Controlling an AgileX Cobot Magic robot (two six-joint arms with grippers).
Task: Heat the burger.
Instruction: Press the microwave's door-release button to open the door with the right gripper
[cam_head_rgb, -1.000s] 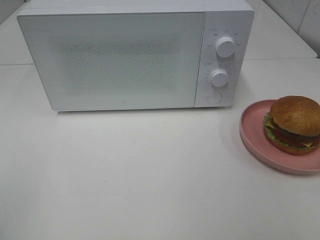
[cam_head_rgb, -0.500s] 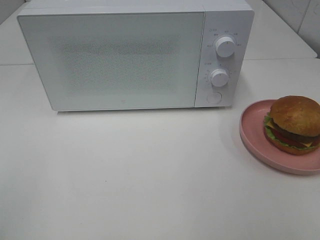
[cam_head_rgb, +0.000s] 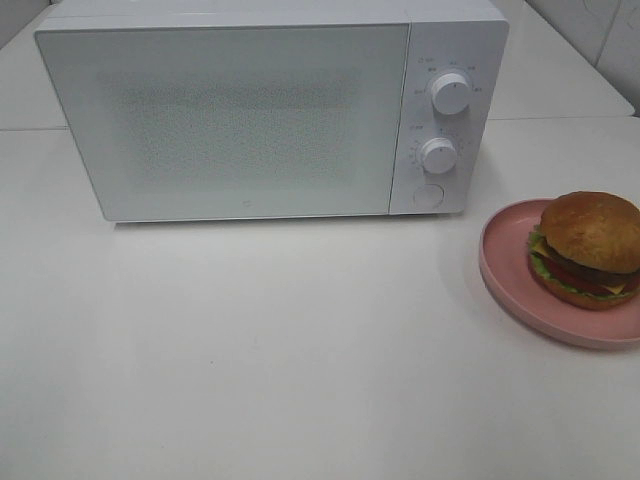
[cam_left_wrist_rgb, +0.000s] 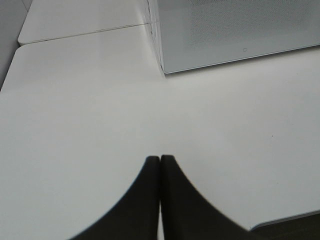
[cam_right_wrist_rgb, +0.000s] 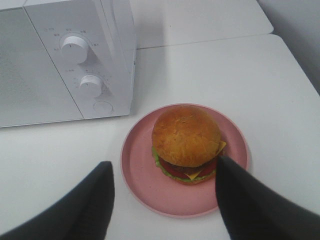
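The burger (cam_head_rgb: 588, 249), with a golden-brown bun, lettuce, cheese and tomato, sits on a pink plate (cam_head_rgb: 505, 272) at the right edge of the exterior high view. The right wrist view shows the same burger (cam_right_wrist_rgb: 186, 142) on its plate (cam_right_wrist_rgb: 140, 170), with my right gripper (cam_right_wrist_rgb: 165, 170) open above and in front of it, its dark fingers (cam_right_wrist_rgb: 100, 192) spread wide and holding nothing. My left gripper (cam_left_wrist_rgb: 160, 159) is shut, fingertips pressed together over bare white table, empty. Neither arm appears in the exterior high view.
A white microwave (cam_head_rgb: 250, 110) stands at the back with its door closed; two knobs (cam_head_rgb: 450, 93) and a round button are on its right panel. The microwave (cam_right_wrist_rgb: 65, 60) sits just left of the plate. White tabletop (cam_head_rgb: 300, 350) spreads in front.
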